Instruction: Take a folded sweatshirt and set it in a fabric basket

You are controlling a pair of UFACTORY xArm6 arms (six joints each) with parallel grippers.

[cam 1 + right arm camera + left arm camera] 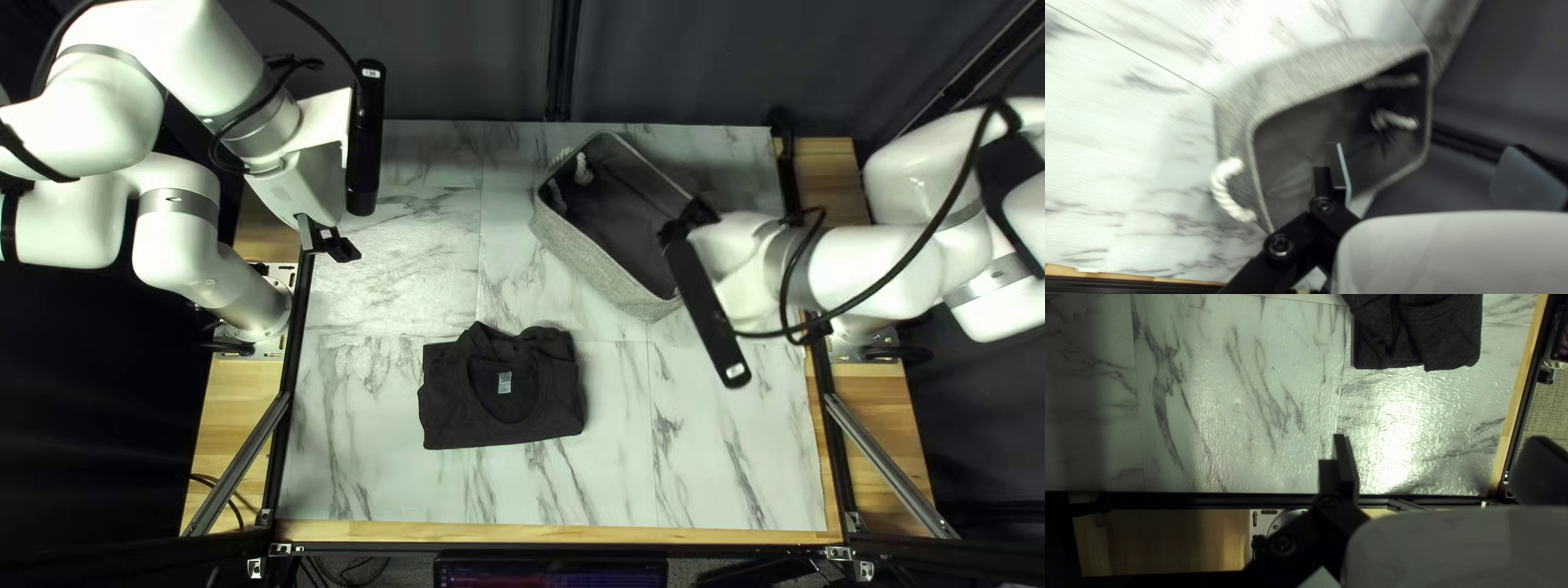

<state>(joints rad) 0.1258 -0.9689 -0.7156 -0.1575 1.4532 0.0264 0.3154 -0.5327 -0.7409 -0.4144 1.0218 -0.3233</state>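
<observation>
Marble-patterned worktop (370, 457) seen from above in the top left view, with a dark curtain (697, 54) across the top of the frame and a screen (550, 573) at the bottom edge. The grey fabric basket (599, 261) stands aslant, upper right of centre, with pale rope handles. The right pincer (686, 220) hangs over its right side, hiding part of the rim, so the right arm (887, 261) stands in the way there. A black cable (887, 285) loops along that arm, which reaches in from the right edge of the frame. The left arm (212, 49) enters from the upper left and bends down, its left pincer (327, 242) pointing downward above the worktop's left edge, well apart from the sweatshirt. In the left wrist view its two fingers are spread apart; in the right wrist view the other pair is also spread, with the basket's opening ahead. The task's thing, a dark folded sweatshirt (501, 408), lies flat just below the centre of the frame, lower left of the basket and apart from it. A small pale label (504, 382) shows inside its collar, its writing too small to read.
</observation>
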